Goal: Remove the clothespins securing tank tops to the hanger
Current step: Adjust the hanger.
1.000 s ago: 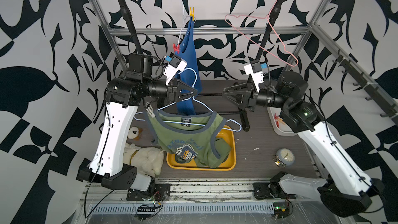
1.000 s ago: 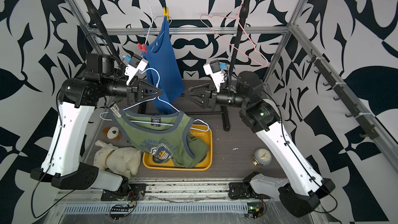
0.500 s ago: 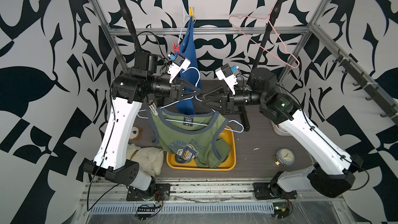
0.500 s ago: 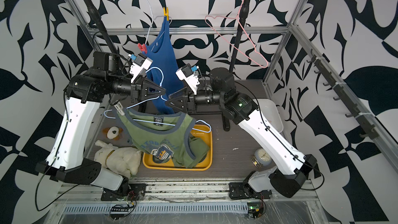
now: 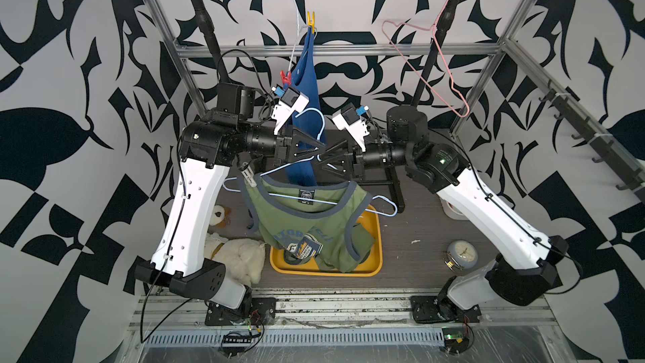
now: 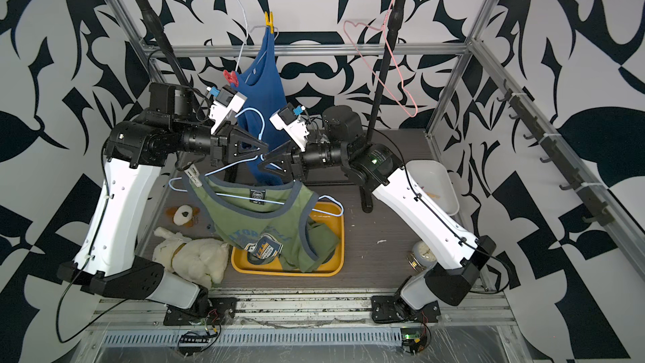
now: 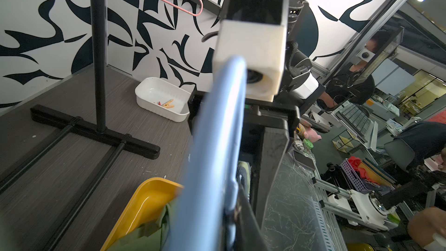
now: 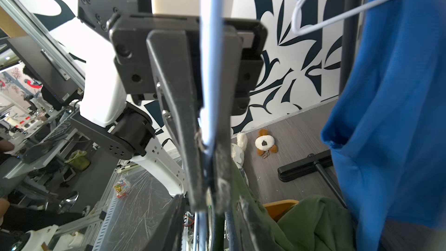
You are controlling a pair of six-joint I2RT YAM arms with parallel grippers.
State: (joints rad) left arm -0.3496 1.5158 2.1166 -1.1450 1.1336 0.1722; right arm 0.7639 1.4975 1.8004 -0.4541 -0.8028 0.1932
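An olive tank top with a chest print hangs on a light-blue hanger. A grey clothespin pins its left shoulder. My left gripper is shut on the hanger's neck. My right gripper faces it tip to tip. In the right wrist view, the right gripper is open, its jaws straddling the left fingers and the wire. Behind, a blue tank top hangs on a white hanger, held by a yellow clothespin and a red clothespin.
A yellow tray below holds more olive cloth. An empty pink hanger hangs from the rail. A white bin with loose pegs stands at the right. A plush toy and a clock lie on the floor.
My right arm swung in from the right until its tips met the left gripper at the hanger neck, and its jaws narrowed. The left arm kept hold of the hanger.
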